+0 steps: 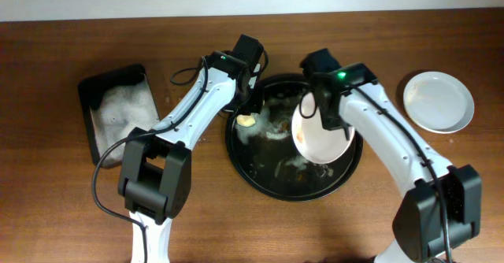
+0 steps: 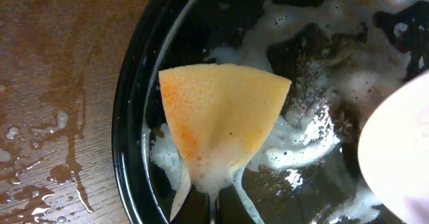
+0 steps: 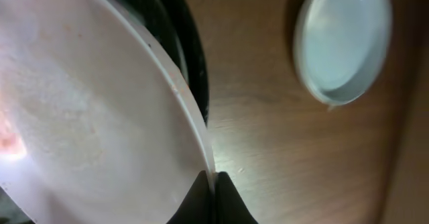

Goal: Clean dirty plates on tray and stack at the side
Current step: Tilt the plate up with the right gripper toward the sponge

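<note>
A round black tray (image 1: 346,175) holds foamy, dirty water. My left gripper (image 1: 248,115) is shut on a yellow sponge (image 2: 218,120), soapy and orange-stained, held over the tray's left rim (image 2: 131,117); the sponge also shows in the overhead view (image 1: 247,121). My right gripper (image 3: 213,187) is shut on the rim of a white plate (image 3: 87,117), held tilted above the tray's right half (image 1: 319,137). A second white plate (image 1: 439,100) lies flat on the table at the right, also visible in the right wrist view (image 3: 342,43).
A black rectangular tub (image 1: 88,98) of foamy water (image 1: 122,117) stands at the left. Water is splashed on the wooden table (image 2: 47,143) beside the tray. The table's back edge runs along the top.
</note>
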### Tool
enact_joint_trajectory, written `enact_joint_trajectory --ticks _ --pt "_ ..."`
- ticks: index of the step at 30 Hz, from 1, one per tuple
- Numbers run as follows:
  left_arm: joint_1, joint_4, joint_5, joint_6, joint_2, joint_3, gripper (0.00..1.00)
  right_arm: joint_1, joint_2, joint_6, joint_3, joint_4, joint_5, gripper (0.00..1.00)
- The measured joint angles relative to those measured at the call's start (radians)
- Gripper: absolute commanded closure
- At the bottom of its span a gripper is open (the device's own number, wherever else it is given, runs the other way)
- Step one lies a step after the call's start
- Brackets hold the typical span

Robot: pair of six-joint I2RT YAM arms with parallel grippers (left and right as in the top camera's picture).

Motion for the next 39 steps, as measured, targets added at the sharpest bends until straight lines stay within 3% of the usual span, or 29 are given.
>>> enact_joint_trajectory --ticks 5,16,29,39 --pt "0.0 0.0 0.0 0.007 0.0 0.0 1.0 0.072 0.0 0.005 0.008 -0.005 0.069 0.96" --pt "0.0 0.0 0.0 0.008 0.0 0.0 0.99 -0.063 0.037 0.014 0.008 -0.008 -0.206 0.96" --pt "0.0 0.001 0.0 0.008 0.0 0.0 1.0 0.187 -0.015 0.055 0.122 -0.216 0.269 0.96" --pt "0.0 0.002 0.0 0.008 0.0 0.0 1.0 0.218 -0.015 0.063 0.122 -0.24 0.408 0.96"
